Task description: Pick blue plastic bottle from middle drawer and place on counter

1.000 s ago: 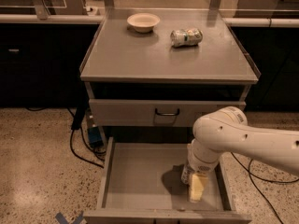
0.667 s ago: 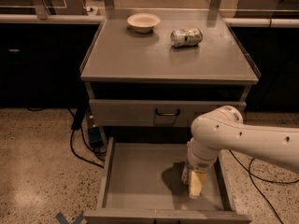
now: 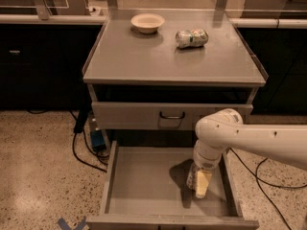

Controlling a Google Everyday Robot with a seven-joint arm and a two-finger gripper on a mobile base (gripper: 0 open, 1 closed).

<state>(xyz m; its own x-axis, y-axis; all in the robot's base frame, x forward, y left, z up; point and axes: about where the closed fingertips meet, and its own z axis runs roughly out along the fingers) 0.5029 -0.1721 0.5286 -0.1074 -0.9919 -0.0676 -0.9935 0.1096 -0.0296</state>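
The middle drawer (image 3: 144,181) stands pulled open below the cabinet, a wide shallow grey tray. My gripper (image 3: 200,182) reaches down into its right part from the white arm (image 3: 249,138) and sits low over the floor. A pale clear shape (image 3: 191,175) shows right at the gripper's left side and looks like the blue plastic bottle; the gripper and wrist hide most of it. The counter (image 3: 144,56) is the flat grey cabinet top above.
A white bowl (image 3: 147,22) and a silver-and-green can (image 3: 192,38) lying on its side rest on the counter. A closed drawer front with a black handle (image 3: 172,115) sits above the open drawer. Cables and a blue box (image 3: 97,139) lie on the floor at left.
The arm has shifted slightly to the left over the drawer; the gripper stays low in the drawer's right part. Nothing else has moved.
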